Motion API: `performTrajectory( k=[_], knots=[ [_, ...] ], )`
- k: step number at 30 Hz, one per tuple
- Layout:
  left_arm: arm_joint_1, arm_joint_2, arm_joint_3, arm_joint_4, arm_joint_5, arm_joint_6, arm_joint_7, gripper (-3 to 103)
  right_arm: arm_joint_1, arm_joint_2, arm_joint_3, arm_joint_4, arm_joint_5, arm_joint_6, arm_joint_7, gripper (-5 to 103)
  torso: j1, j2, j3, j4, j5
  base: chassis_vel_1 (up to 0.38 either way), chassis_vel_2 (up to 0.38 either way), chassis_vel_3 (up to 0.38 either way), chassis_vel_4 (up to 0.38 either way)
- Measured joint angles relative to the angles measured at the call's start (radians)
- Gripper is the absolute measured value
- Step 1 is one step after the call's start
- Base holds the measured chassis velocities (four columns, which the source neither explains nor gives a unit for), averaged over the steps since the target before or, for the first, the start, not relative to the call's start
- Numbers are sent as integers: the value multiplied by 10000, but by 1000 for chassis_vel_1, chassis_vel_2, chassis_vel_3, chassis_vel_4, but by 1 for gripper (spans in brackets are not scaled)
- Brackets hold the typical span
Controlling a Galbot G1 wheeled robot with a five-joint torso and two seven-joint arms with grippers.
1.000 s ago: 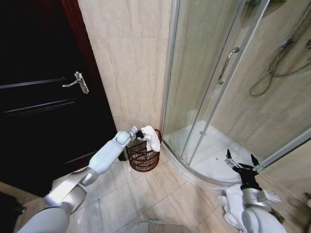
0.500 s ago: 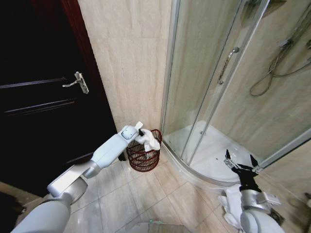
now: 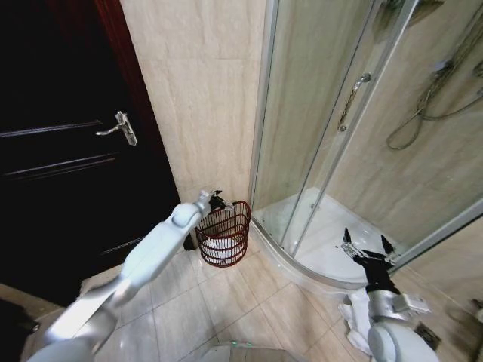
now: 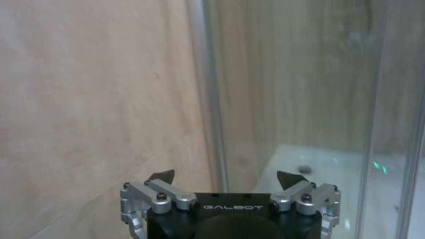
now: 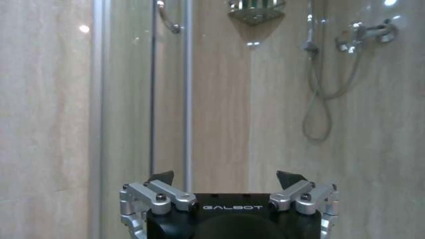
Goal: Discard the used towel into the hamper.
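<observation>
The hamper, a small round basket of dark reddish-brown bands, stands on the tiled floor against the beige wall, beside the shower's edge. The white towel lies inside it, showing through the open weave near the bottom. My left gripper hangs just above the hamper's rim on its door side, open and holding nothing. In the left wrist view the left gripper faces the wall and the shower glass with its jaws spread. My right gripper waits open at the lower right, before the shower tray; the right gripper is also empty.
A dark wooden door with a metal handle fills the left. The curved glass shower enclosure and its white tray stand right of the hamper. Another white cloth lies on the floor by my right arm.
The left gripper has opened and the towel it held over the rim has dropped into the hamper. The right arm has barely shifted.
</observation>
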Motion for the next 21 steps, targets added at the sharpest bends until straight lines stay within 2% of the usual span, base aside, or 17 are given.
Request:
performTrajectory(
  k=[1, 2, 5, 6, 7, 8, 10, 11, 13, 14, 15, 17, 19, 21],
  knots=[
    [564, 9, -387, -490, 54, -174, -297, 100, 0, -43, -29, 70, 7, -79, -31, 100, -1, 1, -1, -3, -1, 0, 0, 0, 0],
    [564, 9, -387, -490, 54, -174, -297, 100, 0, -43, -29, 70, 7, -79, -31, 100, -1, 1, -1, -3, -1, 0, 0, 0, 0],
    [2675, -561, -2123, -1988, 376, -703, -1466, 100, -16, -270, -74, 188, 28, -263, -55, 100, -2, 2, -2, -2, 4, 0, 0, 0, 0],
    [2675, -561, -2123, -1988, 376, -703, -1466, 100, -16, -270, -74, 188, 28, -263, -55, 100, -2, 2, -2, -2, 4, 0, 0, 0, 0],
    [3383, -937, -2678, -2362, 549, -877, -1628, 100, -23, -370, -81, 220, 39, -316, -48, 100, -1, 2, 0, -3, 0, 0, 0, 0, 0],
    [3906, -1252, -3071, -2617, 709, -1019, -1694, 100, -32, -436, -84, 255, 48, -378, -44, 100, -1, 1, 0, -3, 2, 0, 0, 0, 0],
    [4078, -1362, -3202, -2695, 770, -1076, -1711, 100, -35, -451, -85, 261, 52, -391, -44, 100, -1, 2, -1, -3, 1, 0, 0, 0, 0],
    [5076, -2042, -4045, -3084, 1253, -1571, -1790, 100, -38, -549, -79, 330, 73, -516, -35, 100, -1, 1, -1, -1, 3, 0, 0, 0, 0],
    [5203, -2135, -4162, -3129, 1327, -1646, -1790, 100, -33, -563, -80, 341, 76, -537, -33, 100, -1, 2, 0, -2, 1, 0, 0, 0, 0],
    [5940, -2690, -4797, -3401, 1684, -2027, -1773, 100, -8, -575, -79, 379, 74, -616, -19, 100, -2, 2, -1, -2, 3, 0, 0, 0, 0],
    [6282, -2933, -5058, -3538, 1767, -2155, -1742, 100, -3, -566, -89, 400, 65, -657, -17, 100, -1, 2, -1, -2, 4, 0, 0, 0, 0],
    [6560, -3137, -5226, -3654, 1808, -2229, -1723, 100, -2, -545, -115, 414, 56, -688, -17, 100, -2, 2, -1, -1, 3, 0, 0, 0, 0],
    [7210, -3687, -5404, -3969, 2087, -2341, -1641, 100, -14, -431, -260, 447, -99, -840, -89, 100, -2, 2, 0, -1, 4, 0, 0, 0, 0],
    [7244, -3763, -5378, -4006, 2257, -2367, -1626, 100, -13, -401, -305, 477, -189, -912, -150, 100, -1, 2, 0, -3, 5, 0, 0, 0, 0]
  ],
)
